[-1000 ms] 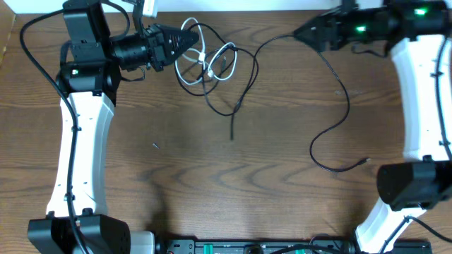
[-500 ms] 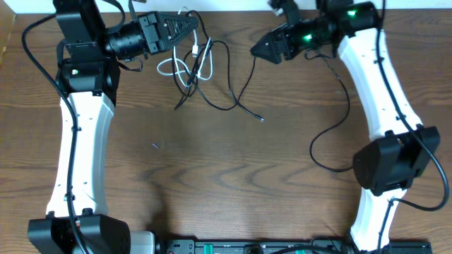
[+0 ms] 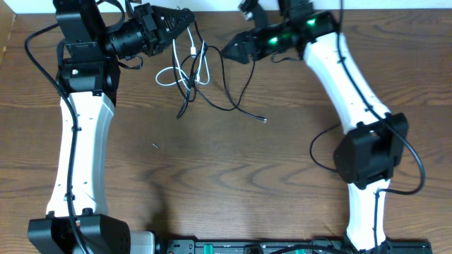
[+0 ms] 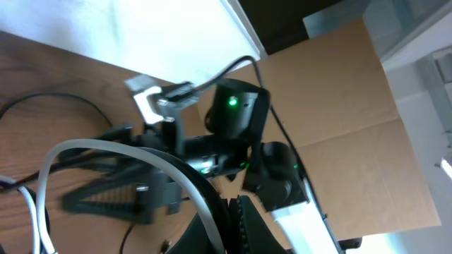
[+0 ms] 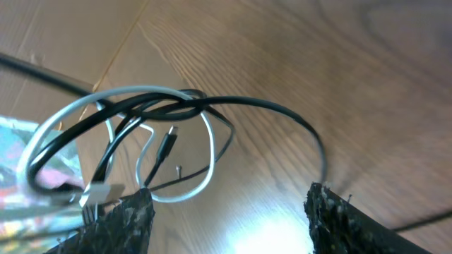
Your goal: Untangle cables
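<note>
The left claw is pressed together at the far edge of the wooden surface. It seems to be pinching the white cable, though its wrist view is too blurred to be sure. Below it, white loops knotted with black cables trail onto the surface. The right claw hovers just beside this tangle, its 2 fingers apart and gripping nothing. 1 further black cable lies well apart, near the right arm.

Counts: one white cable is showing in the tangle. At least two black cables are showing, exact number unclear. Two grippers are showing: left gripper and right gripper.
</note>
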